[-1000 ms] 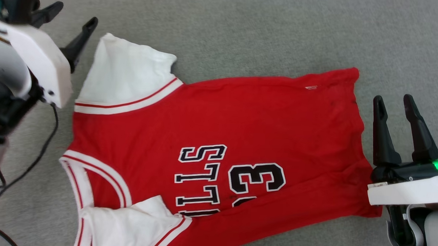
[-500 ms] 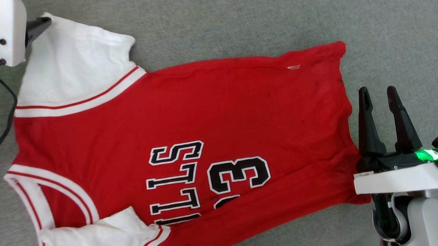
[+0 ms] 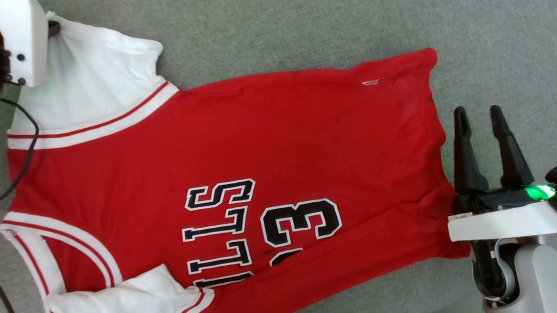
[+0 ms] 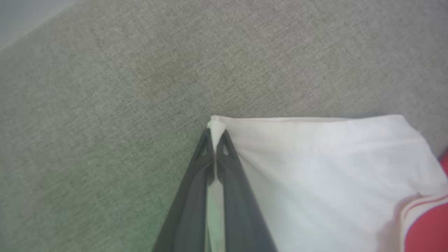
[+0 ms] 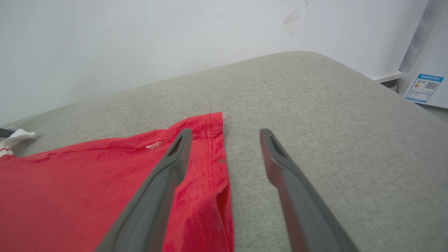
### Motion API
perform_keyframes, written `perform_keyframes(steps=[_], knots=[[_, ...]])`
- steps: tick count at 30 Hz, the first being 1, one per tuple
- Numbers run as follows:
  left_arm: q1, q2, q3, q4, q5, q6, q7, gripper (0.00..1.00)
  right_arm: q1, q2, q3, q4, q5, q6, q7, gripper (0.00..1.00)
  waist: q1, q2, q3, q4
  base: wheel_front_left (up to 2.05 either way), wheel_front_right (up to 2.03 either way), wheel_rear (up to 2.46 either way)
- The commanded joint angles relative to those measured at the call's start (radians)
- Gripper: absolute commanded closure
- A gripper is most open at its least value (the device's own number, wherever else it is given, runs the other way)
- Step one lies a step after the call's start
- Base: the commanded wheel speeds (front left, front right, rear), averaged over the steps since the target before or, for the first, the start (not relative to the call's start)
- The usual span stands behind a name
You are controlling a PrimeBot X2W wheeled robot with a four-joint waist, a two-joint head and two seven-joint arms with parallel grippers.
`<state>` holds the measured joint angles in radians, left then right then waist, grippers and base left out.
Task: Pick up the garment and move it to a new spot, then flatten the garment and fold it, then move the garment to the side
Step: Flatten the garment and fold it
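The garment (image 3: pixel 269 142) lies front-up across the middle of the frame on a grey fabric surface (image 3: pixel 288 22). At upper left the left gripper (image 4: pixel 214 134) pinches its white sleeve corner. At right the right gripper (image 3: pixel 478 110) is spread apart and empty, just beside the hem.

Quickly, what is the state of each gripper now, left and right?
Left gripper: shut on a white sleeve corner of the garment.
Right gripper: open, holding nothing, beside the garment's red hem.
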<state>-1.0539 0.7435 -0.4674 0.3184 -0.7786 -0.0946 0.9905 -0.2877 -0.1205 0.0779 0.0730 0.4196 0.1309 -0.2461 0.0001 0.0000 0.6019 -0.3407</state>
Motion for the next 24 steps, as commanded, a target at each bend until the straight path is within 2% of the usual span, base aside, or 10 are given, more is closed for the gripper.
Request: perform_keyframes(steps=[1, 6, 11, 12, 13, 18, 21, 24], knots=[[0.033, -0.014, -0.007, 0.022, 0.004, -0.003, -0.031, 1.00, -0.012, -0.012, -0.005, 0.001, -0.010, 0.000, 0.000, 0.00, -0.0001, 0.0000, -0.023, 0.016, 0.00, 0.00, 0.00], [0.042, -0.036, 0.004, 0.022, -0.006, -0.017, -0.138, 1.00, 0.003, -0.048, -0.010, -0.012, -0.023, 0.000, 0.051, 0.00, -0.0001, 0.0000, -0.088, 0.055, 0.00, 0.00, 0.00], [0.083, -0.055, -0.017, -0.012, -0.022, -0.029, -0.229, 1.00, 0.022, -0.134, -0.016, -0.039, -0.033, 0.000, 0.222, 0.00, -0.0001, 0.0000, -0.163, 0.114, 0.00, 0.00, 0.00], [0.083, -0.055, -0.017, -0.012, -0.022, -0.029, -0.229, 1.00, 0.022, -0.134, -0.016, -0.039, -0.033, 0.000, 0.222, 0.00, -0.0001, 0.0000, -0.163, 0.114, 0.00, 0.00, 0.00], [0.100, -0.057, -0.021, -0.037, -0.033, -0.032, -0.263, 1.00, 0.015, -0.179, -0.007, -0.051, -0.024, 0.000, 0.333, 0.00, -0.0001, 0.0000, -0.184, 0.137, 0.00, 0.00, 0.00], [0.146, -0.051, -0.029, -0.129, -0.055, -0.033, -0.339, 1.00, -0.045, -0.320, 0.018, -0.082, 0.022, -0.001, 0.624, 0.00, -0.0001, 0.0000, -0.219, 0.201, 0.00, 0.00, 0.00], [0.185, -0.055, -0.039, -0.195, -0.079, -0.034, -0.358, 1.00, -0.079, -0.373, 0.006, -0.069, 0.052, 0.000, 0.815, 0.00, -0.0001, 0.0000, -0.226, 0.245, 0.00, 0.00, 0.00], [0.210, -0.046, -0.053, -0.269, -0.073, -0.034, -0.374, 1.00, -0.130, -0.417, -0.013, -0.054, 0.024, -0.001, 0.972, 0.00, -0.0001, 0.0000, -0.214, 0.284, 0.00, 0.00, 0.00]])
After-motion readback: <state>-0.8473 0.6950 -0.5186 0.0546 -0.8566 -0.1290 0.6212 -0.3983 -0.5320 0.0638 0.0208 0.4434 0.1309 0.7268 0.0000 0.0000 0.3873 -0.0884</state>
